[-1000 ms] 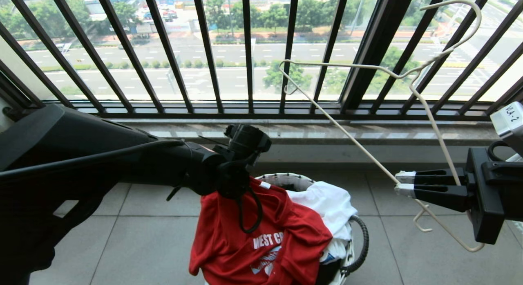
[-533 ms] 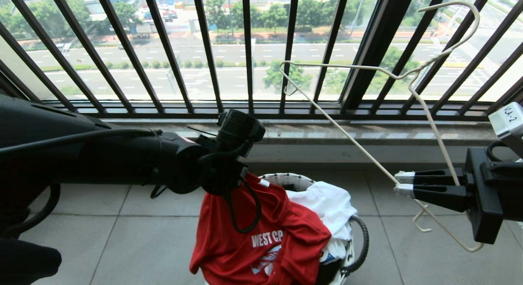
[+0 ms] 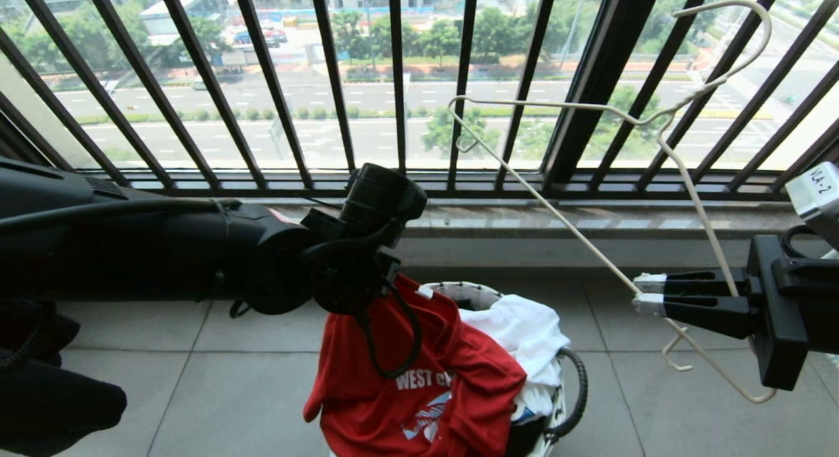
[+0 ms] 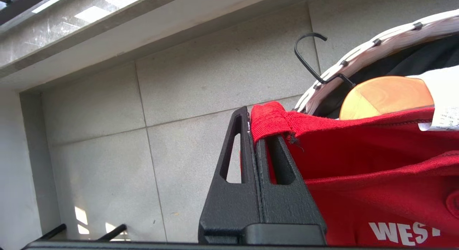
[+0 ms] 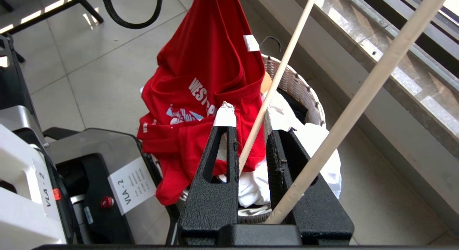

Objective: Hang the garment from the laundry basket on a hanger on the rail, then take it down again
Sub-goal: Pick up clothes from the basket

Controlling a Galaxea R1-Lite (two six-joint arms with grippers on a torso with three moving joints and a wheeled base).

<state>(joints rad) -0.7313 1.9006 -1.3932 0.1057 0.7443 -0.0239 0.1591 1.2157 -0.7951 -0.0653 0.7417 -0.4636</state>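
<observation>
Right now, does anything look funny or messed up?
The hanger hangs on nothing: the right pincer holds it tilted in the air. The red T-shirt dangles from the left pincer, half out of the basket. Nothing looks broken.

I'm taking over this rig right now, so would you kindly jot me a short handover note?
Left end effector: shut on the collar of the red T-shirt, holding it up above the laundry basket; the lower part of the shirt drapes over the basket's front.
Right end effector: shut on the white wire hanger, held off to the right in front of the window bars.
Done: shirt gripped and partly lifted, hanger in hand.
Left: get the shirt onto the hanger and hang it on the rail (not in view).
</observation>
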